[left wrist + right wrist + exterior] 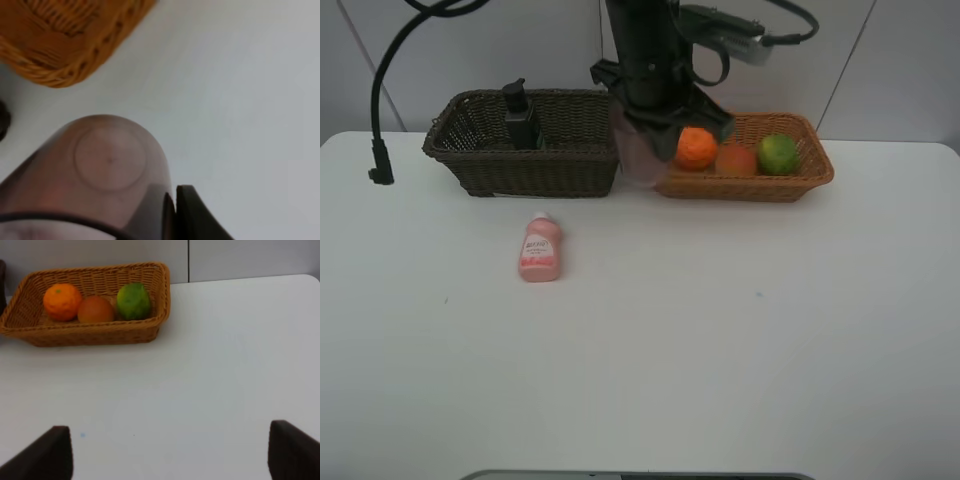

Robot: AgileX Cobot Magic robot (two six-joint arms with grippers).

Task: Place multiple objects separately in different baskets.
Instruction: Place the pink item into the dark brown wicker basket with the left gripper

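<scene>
The left tool (175, 216) is clamped shut on the wall of a mauve cup (110, 165), holding it between the two baskets. The dark basket (520, 160) is just beside it, on the high view's left. The right tool (170, 455) hangs open and empty over the tabletop (720, 330).

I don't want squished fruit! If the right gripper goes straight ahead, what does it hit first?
Probably only the white table; the orange-tan basket sits aside from the right gripper's line, though depth is unclear.
</scene>
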